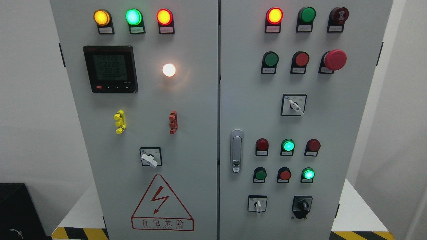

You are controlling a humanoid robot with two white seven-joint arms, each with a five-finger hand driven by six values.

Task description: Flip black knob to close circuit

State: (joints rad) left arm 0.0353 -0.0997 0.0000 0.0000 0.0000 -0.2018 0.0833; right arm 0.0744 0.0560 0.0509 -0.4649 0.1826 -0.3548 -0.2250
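Head view: black knob (302,204) sits low on the cabinet's right door (350,133); neither hand visible, state unknowable.

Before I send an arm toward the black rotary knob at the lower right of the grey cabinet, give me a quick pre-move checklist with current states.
1. Black rotary knob in view, lower right of the right grey cabinet door: ok.
2. Nothing covers the knob: ok.
3. Knob told apart from its neighbour, the white-handled selector switch to its left: ok.
4. Knob's present position, open or closed circuit: cannot tell; its markings are not readable.
5. Robot hands in view for approach: not ok; neither shows.
6. Red mushroom emergency button, upper right, well away from the knob: ok.
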